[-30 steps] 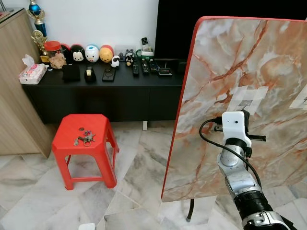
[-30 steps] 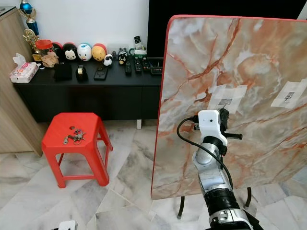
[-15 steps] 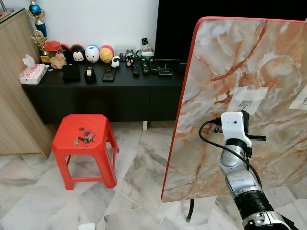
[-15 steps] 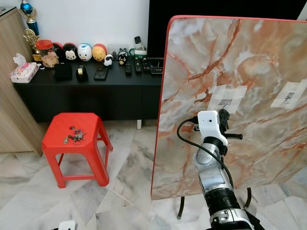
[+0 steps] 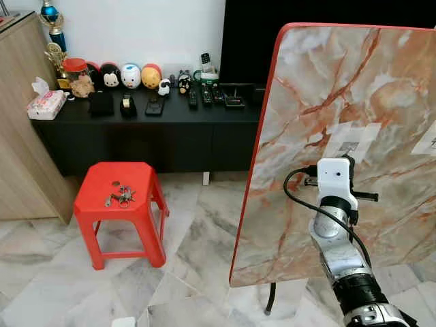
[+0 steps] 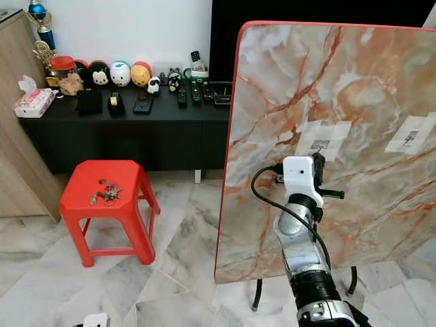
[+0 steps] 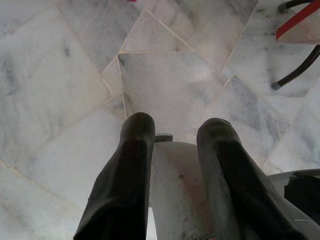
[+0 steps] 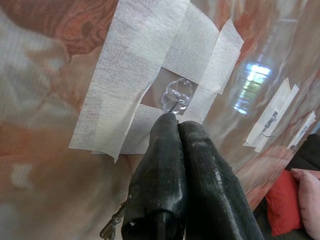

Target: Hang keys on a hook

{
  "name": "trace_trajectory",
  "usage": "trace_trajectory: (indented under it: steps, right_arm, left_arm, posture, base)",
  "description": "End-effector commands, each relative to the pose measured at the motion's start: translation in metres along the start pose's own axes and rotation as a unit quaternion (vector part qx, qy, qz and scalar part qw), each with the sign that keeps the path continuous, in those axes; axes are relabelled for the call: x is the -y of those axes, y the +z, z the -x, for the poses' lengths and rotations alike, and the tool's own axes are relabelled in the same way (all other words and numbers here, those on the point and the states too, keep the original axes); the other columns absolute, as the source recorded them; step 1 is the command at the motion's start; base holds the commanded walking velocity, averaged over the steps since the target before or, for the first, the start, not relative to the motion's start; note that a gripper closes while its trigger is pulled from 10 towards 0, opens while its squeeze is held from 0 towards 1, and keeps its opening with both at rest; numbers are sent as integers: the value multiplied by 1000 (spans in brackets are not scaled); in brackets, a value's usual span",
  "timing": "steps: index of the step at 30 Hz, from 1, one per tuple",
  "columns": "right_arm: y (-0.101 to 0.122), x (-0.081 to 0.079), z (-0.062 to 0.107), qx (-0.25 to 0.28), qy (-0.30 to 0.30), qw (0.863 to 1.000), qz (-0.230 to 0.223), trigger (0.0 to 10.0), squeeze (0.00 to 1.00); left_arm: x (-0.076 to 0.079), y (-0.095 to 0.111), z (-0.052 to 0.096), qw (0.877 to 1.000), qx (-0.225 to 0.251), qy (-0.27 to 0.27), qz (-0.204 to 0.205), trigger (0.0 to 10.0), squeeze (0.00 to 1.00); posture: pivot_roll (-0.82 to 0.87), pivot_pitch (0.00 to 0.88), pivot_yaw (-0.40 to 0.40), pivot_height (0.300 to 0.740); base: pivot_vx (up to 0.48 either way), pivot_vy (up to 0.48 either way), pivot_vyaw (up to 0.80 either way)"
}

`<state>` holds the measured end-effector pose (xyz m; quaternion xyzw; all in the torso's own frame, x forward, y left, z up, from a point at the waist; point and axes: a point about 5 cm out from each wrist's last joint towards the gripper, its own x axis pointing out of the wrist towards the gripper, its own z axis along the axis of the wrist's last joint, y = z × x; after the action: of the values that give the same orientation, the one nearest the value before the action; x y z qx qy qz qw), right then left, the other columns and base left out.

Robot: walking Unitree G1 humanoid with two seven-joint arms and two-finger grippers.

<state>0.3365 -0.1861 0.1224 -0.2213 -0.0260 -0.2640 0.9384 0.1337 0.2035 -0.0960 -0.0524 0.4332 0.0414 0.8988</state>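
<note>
My right gripper [image 8: 176, 121] is raised against the upright marble-patterned board [image 5: 320, 75]. Its fingers are pressed shut, with the tips just under a small clear hook [image 8: 177, 96] held on by white tape. A bit of metal key [image 8: 112, 227] dangles below the fingers, so the gripper is shut on keys. In the eye views the fingers show beside the white wrist block [image 5: 335, 178]. A second bunch of keys [image 5: 119, 198] lies on the red stool [image 5: 139, 176]. My left gripper [image 7: 175, 131] hangs open over the floor.
A second taped hook [image 8: 269, 122] sits further right on the board. The board stands on black legs [image 5: 270, 300]. A black cabinet [image 5: 157, 139] with toys and remotes runs along the back wall, and a wooden cupboard [image 5: 20, 150] stands at the left. The floor is marble tile.
My right wrist has barely moved. The stool and its keys have not moved.
</note>
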Motion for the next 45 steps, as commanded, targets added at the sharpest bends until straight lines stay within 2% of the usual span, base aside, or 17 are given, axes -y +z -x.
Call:
trace_trajectory:
  steps: [1, 9, 16, 20, 37, 45]
  right_arm:
    - [1, 4, 2, 7, -14, 1000, -8, 10000, 0]
    - [1, 11, 4, 11, -39, 999, -1, 10000, 0]
    - [-16, 10, 13, -39, -35, 998, -17, 10000, 0]
    - [-17, 10, 14, -42, -34, 998, -20, 10000, 0]
    - [-7, 11, -2, -22, -33, 999, -6, 10000, 0]
    - [-6, 11, -5, -18, -35, 999, -7, 10000, 0]
  left_arm:
    - [8, -20, 4, 999, -41, -17, 2, 10000, 0]
    - [8, -20, 4, 999, -41, -19, 1, 10000, 0]
    - [8, -20, 4, 999, -41, -20, 2, 10000, 0]
    - [8, -20, 5, 999, -42, -20, 2, 10000, 0]
    - [9, -20, 5, 999, -42, -21, -3, 10000, 0]
    - [8, -20, 5, 999, -43, -22, -6, 10000, 0]
  posture:
    - [83, 0, -97, 740]
    - [84, 0, -98, 740]
    - [84, 0, -98, 740]
    - [84, 0, -99, 740]
    - [87, 0, -100, 740]
    - [83, 0, -93, 740]
  base:
    - [0, 0, 0]
    - [0, 0, 0]
    - [0, 0, 0]
    - [0, 0, 0]
    - [0, 0, 0]
    - [0, 0, 0]
